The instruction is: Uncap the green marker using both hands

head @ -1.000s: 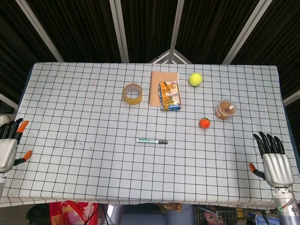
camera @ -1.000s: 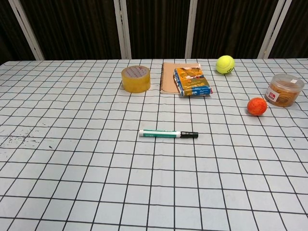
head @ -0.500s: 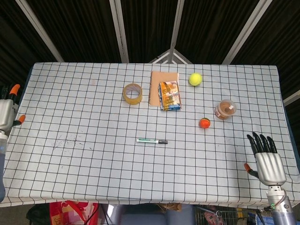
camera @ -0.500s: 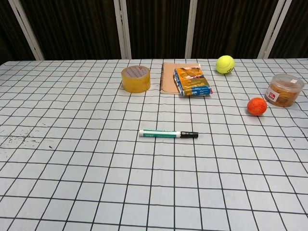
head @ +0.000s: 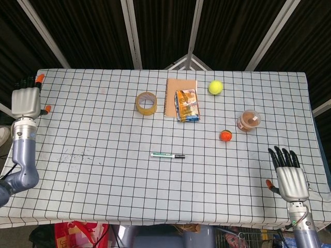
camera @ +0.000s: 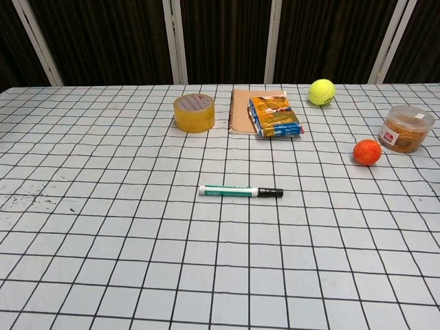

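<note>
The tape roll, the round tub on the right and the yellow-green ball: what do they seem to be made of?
Tape roll: glossy yellowish translucent plastic film, probably packing tape; the wall glints and you partly see through it.
Round tub: clear plastic with a lid; brown contents show through its wall.
Yellow-green ball: matte, fuzzy surface, probably the felt of a tennis ball.

One marker (head: 167, 155), one tape roll (head: 146, 103), one notebook (head: 171, 93), one packet (head: 187, 105), two balls (head: 215, 87) (head: 225, 135), one tub (head: 249, 120), two robot hands (head: 26, 101) (head: 291, 181).
</note>
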